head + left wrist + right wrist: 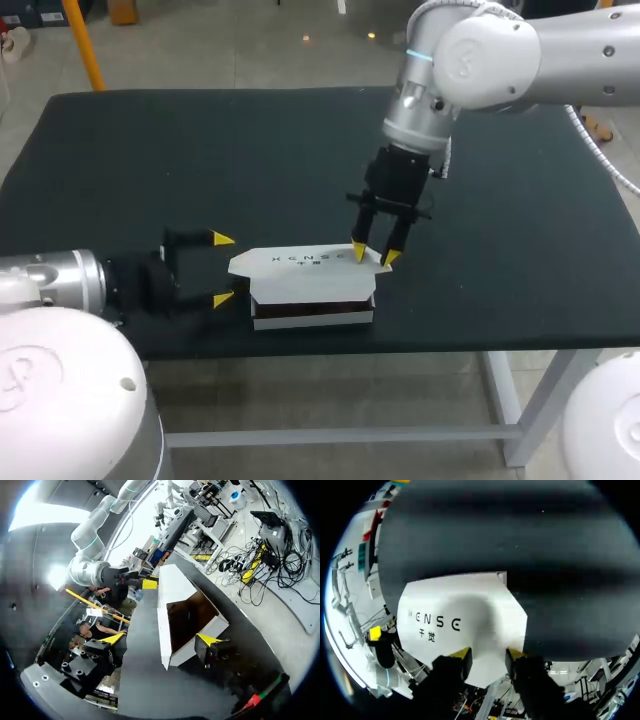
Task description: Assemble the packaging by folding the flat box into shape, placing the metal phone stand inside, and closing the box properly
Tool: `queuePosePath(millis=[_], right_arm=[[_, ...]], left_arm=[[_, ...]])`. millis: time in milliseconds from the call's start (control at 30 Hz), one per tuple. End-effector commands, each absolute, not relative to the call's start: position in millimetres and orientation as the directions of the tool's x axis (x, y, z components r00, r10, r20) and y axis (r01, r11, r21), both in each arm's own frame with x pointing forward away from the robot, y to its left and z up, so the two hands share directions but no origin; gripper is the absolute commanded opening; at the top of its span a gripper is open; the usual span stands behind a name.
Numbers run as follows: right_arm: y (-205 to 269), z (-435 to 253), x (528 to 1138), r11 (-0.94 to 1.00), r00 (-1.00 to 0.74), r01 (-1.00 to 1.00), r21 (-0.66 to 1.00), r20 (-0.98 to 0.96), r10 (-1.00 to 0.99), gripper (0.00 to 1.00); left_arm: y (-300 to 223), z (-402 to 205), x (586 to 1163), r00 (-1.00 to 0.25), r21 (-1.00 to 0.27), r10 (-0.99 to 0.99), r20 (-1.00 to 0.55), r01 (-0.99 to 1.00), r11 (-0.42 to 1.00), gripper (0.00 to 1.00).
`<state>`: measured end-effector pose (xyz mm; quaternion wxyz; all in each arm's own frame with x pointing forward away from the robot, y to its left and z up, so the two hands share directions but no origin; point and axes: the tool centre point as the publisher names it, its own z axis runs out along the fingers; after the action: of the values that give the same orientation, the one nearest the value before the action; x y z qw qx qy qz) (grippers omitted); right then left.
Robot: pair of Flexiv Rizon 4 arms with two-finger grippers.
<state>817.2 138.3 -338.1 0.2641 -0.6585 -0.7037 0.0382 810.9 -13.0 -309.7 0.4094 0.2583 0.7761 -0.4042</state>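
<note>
Low at centre frame on the worktop (200,160) sits the box (312,290); right end effector (374,254), fingers slightly parted, touches its lid (300,262); left end effector (222,268) gapes wide just left.

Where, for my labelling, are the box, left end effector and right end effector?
box (312,287): head view, white top panel.
left end effector (222,268): head view, midway between yellow tips.
right end effector (374,255): head view, midway between yellow tips.
</note>
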Motion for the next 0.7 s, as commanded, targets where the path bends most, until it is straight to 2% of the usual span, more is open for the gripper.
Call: queuePosePath(millis=[33, 200, 333, 367, 700], right_arm=[[137.3, -338.0, 814.7, 0.128, 0.007, 0.910, -0.395, 0.322, 0.947, 0.49], [137.8, -337.9, 814.0, 0.125, 0.007, 0.911, -0.392, 0.319, 0.948, 0.49], [139.0, -338.5, 813.6, 0.119, 0.010, 0.914, -0.388, 0.315, 0.949, 0.49], [139.6, -338.8, 813.4, 0.119, 0.010, 0.914, -0.387, 0.316, 0.949, 0.49], [138.6, -338.6, 812.2, 0.116, 0.013, 0.918, -0.380, 0.320, 0.947, 0.49]], left_arm=[[9.3, -293.1, 808.8, -0.614, -0.467, 0.141, -0.777, 0.711, 0.525, 1.00], [20.5, -284.9, 820.7, -0.776, -0.585, 0.160, -0.610, 0.577, 0.571, 1.00], [25.2, -283.6, 831.9, -0.890, -0.586, 0.146, -0.431, 0.400, 0.705, 1.00], [27.1, -281.3, 834.3, -0.897, -0.525, 0.112, -0.428, 0.348, 0.777, 1.00], [27.1, -281.3, 834.3, -0.897, -0.525, 0.112, -0.428, 0.348, 0.777, 1.00]])
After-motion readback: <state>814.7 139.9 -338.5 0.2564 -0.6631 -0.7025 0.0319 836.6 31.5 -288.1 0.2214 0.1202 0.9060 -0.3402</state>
